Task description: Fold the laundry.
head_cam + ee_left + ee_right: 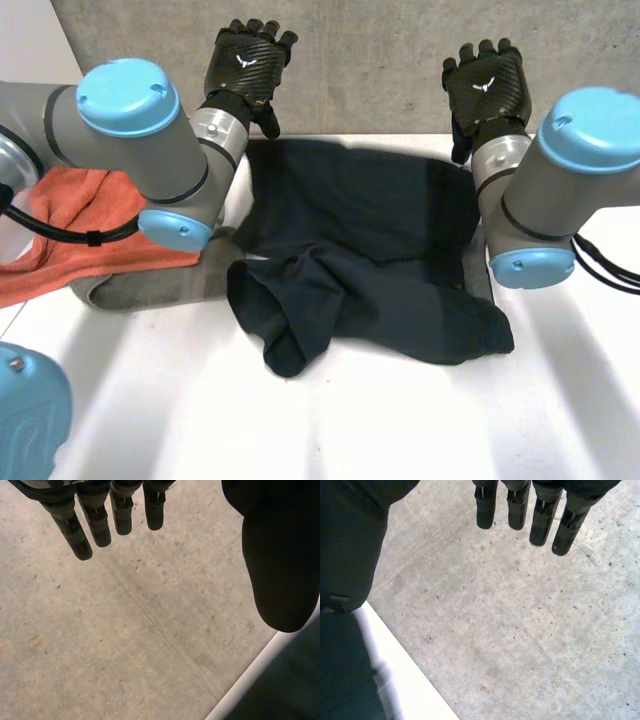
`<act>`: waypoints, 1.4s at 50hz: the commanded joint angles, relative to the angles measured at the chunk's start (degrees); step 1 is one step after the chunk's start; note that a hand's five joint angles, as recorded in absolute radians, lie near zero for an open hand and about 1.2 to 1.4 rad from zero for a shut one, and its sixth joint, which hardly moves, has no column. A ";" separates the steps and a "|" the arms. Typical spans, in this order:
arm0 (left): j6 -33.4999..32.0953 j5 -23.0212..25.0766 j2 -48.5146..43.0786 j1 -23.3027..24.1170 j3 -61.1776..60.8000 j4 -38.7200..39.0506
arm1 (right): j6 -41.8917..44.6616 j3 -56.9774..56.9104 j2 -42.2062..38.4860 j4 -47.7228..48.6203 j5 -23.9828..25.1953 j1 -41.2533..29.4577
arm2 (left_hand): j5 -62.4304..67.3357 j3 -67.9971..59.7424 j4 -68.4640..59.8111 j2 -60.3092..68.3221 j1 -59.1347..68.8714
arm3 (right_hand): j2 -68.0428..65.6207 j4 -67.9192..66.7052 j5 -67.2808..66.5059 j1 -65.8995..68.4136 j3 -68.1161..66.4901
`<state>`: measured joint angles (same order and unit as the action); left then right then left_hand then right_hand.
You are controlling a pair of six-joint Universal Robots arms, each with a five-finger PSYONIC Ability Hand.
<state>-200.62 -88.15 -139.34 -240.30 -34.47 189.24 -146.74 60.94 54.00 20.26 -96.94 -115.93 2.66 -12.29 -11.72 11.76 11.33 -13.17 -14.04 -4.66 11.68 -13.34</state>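
Dark navy garment [370, 260] lies on the white table [400, 420], in the middle between the two arms, unfolded and crumpled. Its far part is spread fairly flat and reaches close to the table's far edge. Its near part is bunched into deep folds, with one rumpled lobe at the near-left side and a second, flatter one at the near-right. The fabric is plain and matte, with no print visible. Left hand [247, 68] is raised above the far edge at the garment's far-left corner, fingers [95, 525] straight and released, grasping nothing. Right hand [487, 85] is raised at the far-right corner, likewise loose and straight-fingered, grasping nothing. Neither hand touches the garment. The table surface is smooth white, banded with light and shade. At the left side an orange cloth [70, 225] lies heaped, partly on a grey cloth [150, 285] whose right end meets the garment's left edge. A rough, speckled concrete wall [380, 60] stands directly behind the table
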 commanded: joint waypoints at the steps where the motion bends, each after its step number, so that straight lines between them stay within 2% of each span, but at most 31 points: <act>1: 0.58 -3.43 3.71 0.18 -7.35 -0.10 | 2.25 2.60 1.89 -1.54 -0.62 -0.09 | -2.66 2.29 1.72 -1.76 -1.33 | 3.17 4.04 4.66 -1.68 3.34; 9: 0.67 -3.52 19.18 1.76 -30.64 -0.19 | 2.43 11.30 12.09 -13.48 1.14 0.61 | -1.95 1.57 1.00 -1.05 -0.61 | 3.17 4.04 4.66 -1.68 3.34; 13: 0.76 -3.52 26.65 6.06 -42.06 -0.71 | 2.16 17.45 13.76 -20.60 2.28 0.79 | 0.75 -1.12 -1.69 1.65 2.09 | 3.17 4.04 4.66 -1.68 3.34; 15: 0.76 -3.44 29.47 9.22 -48.66 -0.63 | 1.81 21.39 15.25 -24.28 2.37 0.79 | 6.94 -7.32 -7.88 7.84 8.28 | 3.17 4.04 4.66 -1.68 3.34; 22: 3.47 -3.78 32.03 15.38 -60.09 -0.36 | 0.06 32.92 20.62 -26.06 3.77 0.96 | 23.10 -23.48 -24.05 24.00 24.44 | -2.45 -1.58 -0.96 3.94 -2.28; 27: 9.10 -3.79 29.23 17.49 -61.86 -0.36 | -2.57 39.94 23.08 -25.71 8.68 3.85 | 27.99 -28.37 -28.94 28.89 29.33 | -19.59 -18.72 -18.10 21.08 -19.42; 29: 10.42 -3.87 26.94 17.76 -61.51 -0.45 | -3.54 41.45 23.61 -25.71 10.62 4.74 | 27.83 -28.21 -28.78 28.73 29.17 | -22.46 -21.59 -20.97 23.96 -22.29; 31: 11.74 -3.79 23.60 17.50 -60.63 -0.45 | -4.68 43.37 24.83 -25.62 13.51 5.70 | 27.33 -27.70 -28.27 28.23 28.67 | -29.17 -28.30 -27.67 30.66 -29.00; 36: 12.10 -4.22 19.29 16.62 -57.47 -0.01 | -6.54 46.63 26.33 -24.31 17.48 7.55 | 25.47 -25.85 -26.42 26.37 26.81 | -31.56 -30.69 -30.07 33.05 -31.39; 41: 11.66 -7.03 17.18 11.71 -54.66 0.34 | -6.63 48.57 25.98 -21.50 19.07 8.52 | 25.31 -25.68 -26.25 26.20 26.64 | -30.23 -29.36 -28.73 31.72 -30.06; 49: 10.34 -8.80 17.00 5.99 -53.07 0.52 | -6.27 50.07 22.47 -12.80 18.55 9.84 | 25.14 -25.51 -26.08 26.04 26.48 | -23.17 -22.30 -21.67 24.66 -23.00; 53: 9.90 -8.80 17.17 4.93 -53.25 0.69 | -6.10 49.72 20.10 -10.42 18.37 9.75 | 23.63 -24.01 -24.58 24.53 24.97 | -20.13 -19.26 -18.63 21.62 -19.96; 63: 9.90 -8.71 17.26 4.84 -53.77 3.68 | -5.92 48.49 16.49 -5.50 16.35 9.05 | 19.93 -20.31 -20.87 20.83 21.27 | -20.13 -19.26 -18.63 21.62 -19.96; 70: 9.64 -8.36 15.77 5.10 -53.69 4.47 | -4.43 47.34 15.88 -3.92 14.15 9.05 | 10.85 -11.23 -11.79 11.75 12.19 | -19.96 -19.09 -18.46 21.45 -19.79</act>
<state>-190.81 -96.80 -122.30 -235.49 -88.21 193.05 -152.43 109.12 70.25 15.28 -81.21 -106.87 16.03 -26.86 -26.34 26.95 27.40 -31.95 -30.82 -20.83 27.28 -31.02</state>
